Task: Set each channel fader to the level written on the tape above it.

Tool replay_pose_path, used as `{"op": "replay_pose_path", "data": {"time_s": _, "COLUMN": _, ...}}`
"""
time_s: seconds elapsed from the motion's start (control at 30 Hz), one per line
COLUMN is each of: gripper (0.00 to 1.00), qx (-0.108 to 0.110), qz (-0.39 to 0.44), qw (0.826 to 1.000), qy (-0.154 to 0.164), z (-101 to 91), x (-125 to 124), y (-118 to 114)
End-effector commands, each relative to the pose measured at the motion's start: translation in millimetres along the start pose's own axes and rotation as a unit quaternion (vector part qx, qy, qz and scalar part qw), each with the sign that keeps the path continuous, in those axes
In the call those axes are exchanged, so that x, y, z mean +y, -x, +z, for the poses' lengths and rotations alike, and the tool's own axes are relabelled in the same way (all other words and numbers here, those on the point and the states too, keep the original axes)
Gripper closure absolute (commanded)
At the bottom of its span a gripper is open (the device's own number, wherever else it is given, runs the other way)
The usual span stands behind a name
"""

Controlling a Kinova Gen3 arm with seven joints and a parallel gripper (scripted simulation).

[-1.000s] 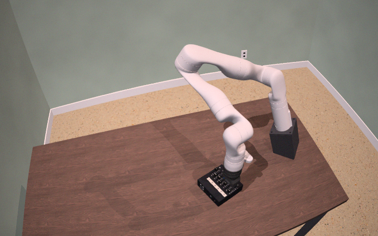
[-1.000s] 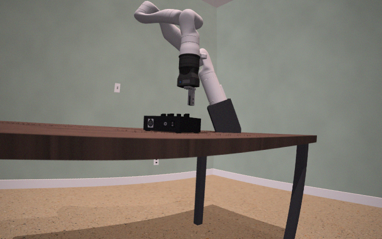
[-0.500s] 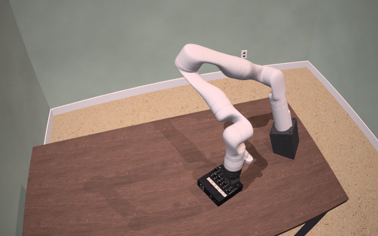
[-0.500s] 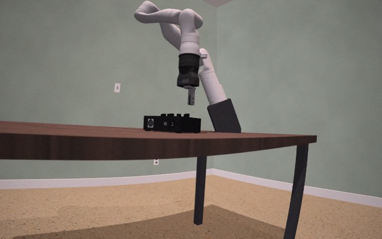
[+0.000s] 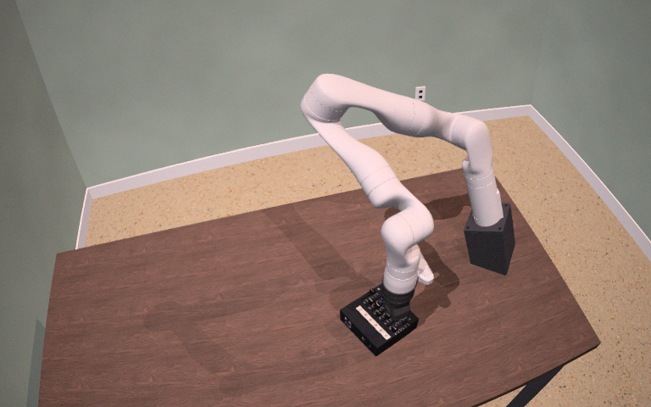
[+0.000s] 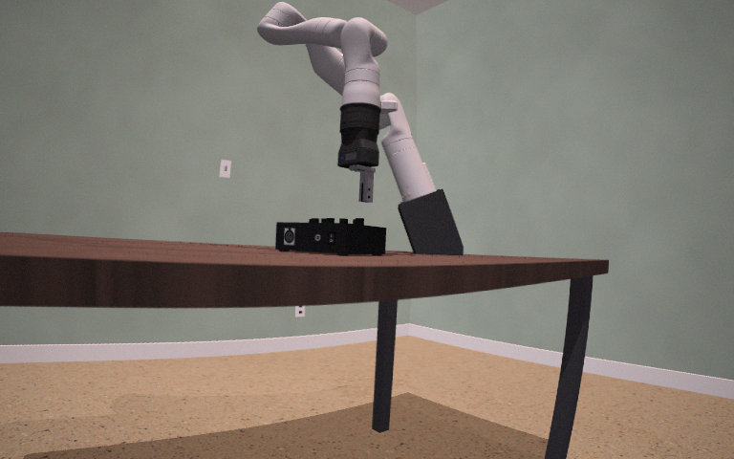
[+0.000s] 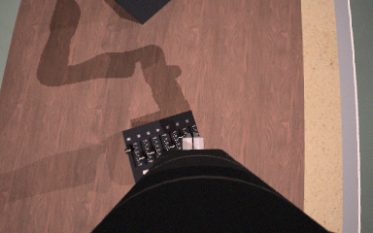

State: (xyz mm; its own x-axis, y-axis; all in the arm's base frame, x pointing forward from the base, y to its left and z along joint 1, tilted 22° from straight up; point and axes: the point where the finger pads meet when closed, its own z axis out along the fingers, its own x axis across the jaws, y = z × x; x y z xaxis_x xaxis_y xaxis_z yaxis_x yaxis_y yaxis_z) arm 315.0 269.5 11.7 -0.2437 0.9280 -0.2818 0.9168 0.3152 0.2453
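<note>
The gripper (image 6: 366,199) hangs straight down from a vertical wrist, its two fingers pressed together with nothing between them. The white arm (image 5: 374,172) arches high from its dark pedestal (image 5: 503,261), folds at the elbow and drops to the wrist. Directly below the fingertips, with a clear gap of air, the lighting desk (image 6: 330,238) stands flat on the wooden table (image 6: 303,275). Its fader caps (image 7: 151,146) lie just beneath and to one side of the closed tips.
</note>
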Motion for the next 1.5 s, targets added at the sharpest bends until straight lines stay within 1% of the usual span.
{"op": "replay_pose_path", "data": {"time_s": 0.0, "gripper": 1.00, "qx": 0.001, "qz": 0.019, "qw": 1.000, "qy": 0.000, "z": -0.3, "x": 0, "y": 1}}
{"op": "replay_pose_path", "data": {"time_s": 0.27, "gripper": 1.00, "qx": 0.001, "qz": 0.112, "qw": 0.994, "qy": -0.001, "z": 0.2, "x": 1, "y": 3}}
{"op": "replay_pose_path", "data": {"time_s": 0.5, "gripper": 1.00, "qx": 0.000, "qz": 0.209, "qw": 0.978, "qy": -0.002, "z": 0.8, "x": 3, "y": 6}}
{"op": "replay_pose_path", "data": {"time_s": 0.57, "gripper": 1.00, "qx": 0.000, "qz": 0.209, "qw": 0.978, "qy": -0.002, "z": 0.8, "x": 3, "y": 6}}
{"op": "replay_pose_path", "data": {"time_s": 0.73, "gripper": 1.00, "qx": 0.000, "qz": 0.286, "qw": 0.958, "qy": -0.003, "z": 1.2, "x": 6, "y": 8}}
{"op": "replay_pose_path", "data": {"time_s": 0.9, "gripper": 1.00, "qx": -0.001, "qz": 0.366, "qw": 0.931, "qy": -0.003, "z": 1.6, "x": 9, "y": 11}}
{"op": "replay_pose_path", "data": {"time_s": 1.07, "gripper": 1.00, "qx": -0.001, "qz": 0.448, "qw": 0.894, "qy": -0.003, "z": 2.0, "x": 13, "y": 14}}
{"op": "replay_pose_path", "data": {"time_s": 1.13, "gripper": 1.00, "qx": -0.001, "qz": 0.448, "qw": 0.894, "qy": -0.003, "z": 2.0, "x": 13, "y": 14}}
{"op": "replay_pose_path", "data": {"time_s": 1.3, "gripper": 1.00, "qx": -0.001, "qz": 0.528, "qw": 0.849, "qy": -0.004, "z": 2.3, "x": 18, "y": 18}}
{"op": "replay_pose_path", "data": {"time_s": 1.47, "gripper": 1.00, "qx": -0.002, "qz": 0.606, "qw": 0.796, "qy": -0.004, "z": 2.7, "x": 23, "y": 23}}
